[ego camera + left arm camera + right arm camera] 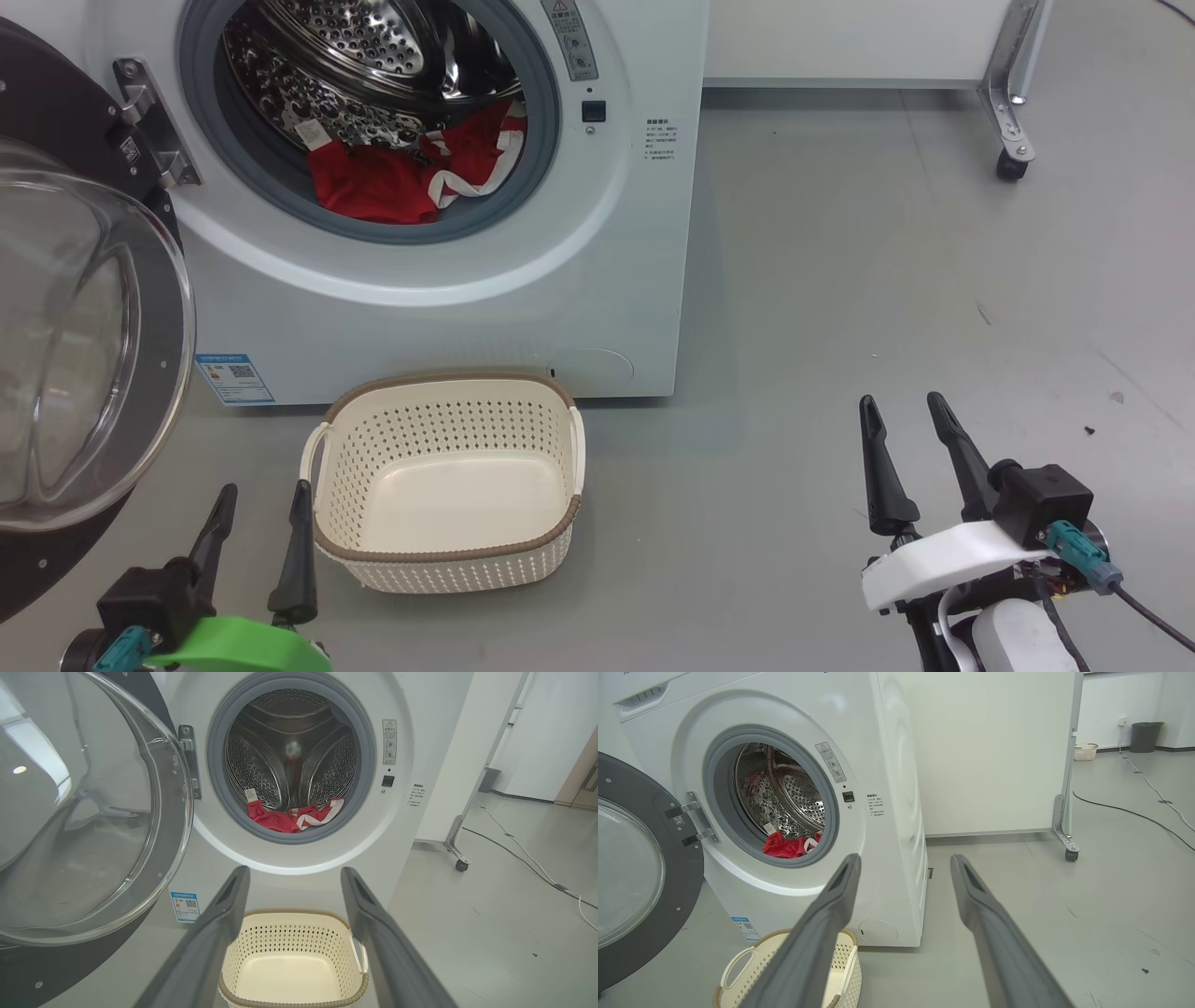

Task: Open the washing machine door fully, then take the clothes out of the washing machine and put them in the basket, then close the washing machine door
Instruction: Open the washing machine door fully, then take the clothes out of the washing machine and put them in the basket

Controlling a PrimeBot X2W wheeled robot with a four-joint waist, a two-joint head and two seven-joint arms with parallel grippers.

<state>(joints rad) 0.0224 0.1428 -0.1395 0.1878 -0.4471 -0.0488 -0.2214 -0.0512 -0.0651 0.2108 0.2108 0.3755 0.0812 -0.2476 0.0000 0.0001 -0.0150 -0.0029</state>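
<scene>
The white washing machine (448,308) stands ahead with its door (84,355) swung out to the left on its hinge, the glass bowl bulging toward me. Red clothes (411,173) with white trim lie at the bottom front of the steel drum, also seen as clothes (289,816) and clothes (789,845). The cream basket (448,560) sits on the floor just in front of the machine with nothing in it. My left gripper (261,495) is open, low, beside the basket's left handle. My right gripper (904,403) is open, over bare floor to the right.
A white panel on a wheeled metal foot (1013,159) stands right of the machine. Cables (1134,812) run across the grey floor at far right. A small dark speck (1089,430) lies on the floor near the right gripper. Another basket (1085,752) and a grey bin (1144,736) stand far back.
</scene>
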